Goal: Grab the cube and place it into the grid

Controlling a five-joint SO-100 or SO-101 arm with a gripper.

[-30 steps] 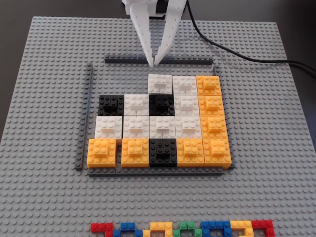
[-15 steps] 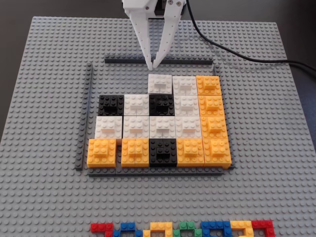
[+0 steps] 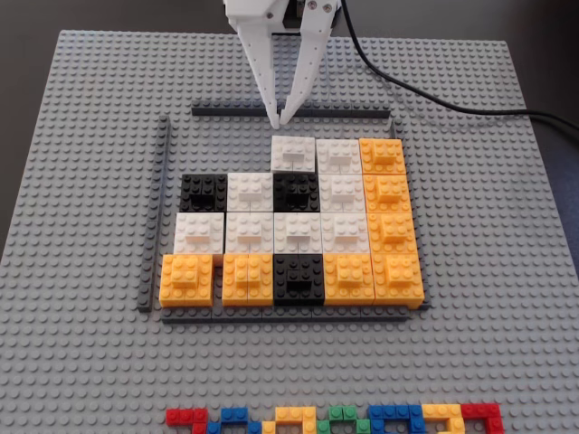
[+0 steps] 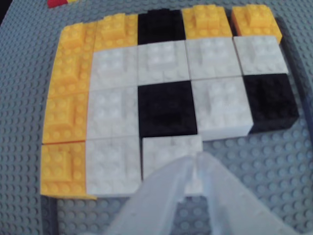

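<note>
The cube [image 3: 294, 154] is a small white block with a raised brick on top, sitting at the left end of the grid's far row in the fixed view. The grid [image 3: 271, 315] is a patchwork of white, black and orange blocks edged by dark grey strips. My white gripper [image 3: 281, 119] hangs just behind the cube, over the far strip, shut with nothing between its fingers. In the wrist view the gripper [image 4: 195, 159] covers the near edge of the cube [image 4: 168, 147], with the grid [image 4: 166, 105] spread out beyond.
A grey studded baseplate [image 3: 72, 181] carries everything. A long dark strip [image 3: 156, 217] runs down the grid's left side, and another strip [image 3: 344, 112] lies behind it. A row of multicoloured bricks [image 3: 335, 419] lines the front edge. A black cable [image 3: 434, 99] trails off to the right.
The fingers have stayed shut since a second ago and the gripper has shifted slightly. No block has moved.
</note>
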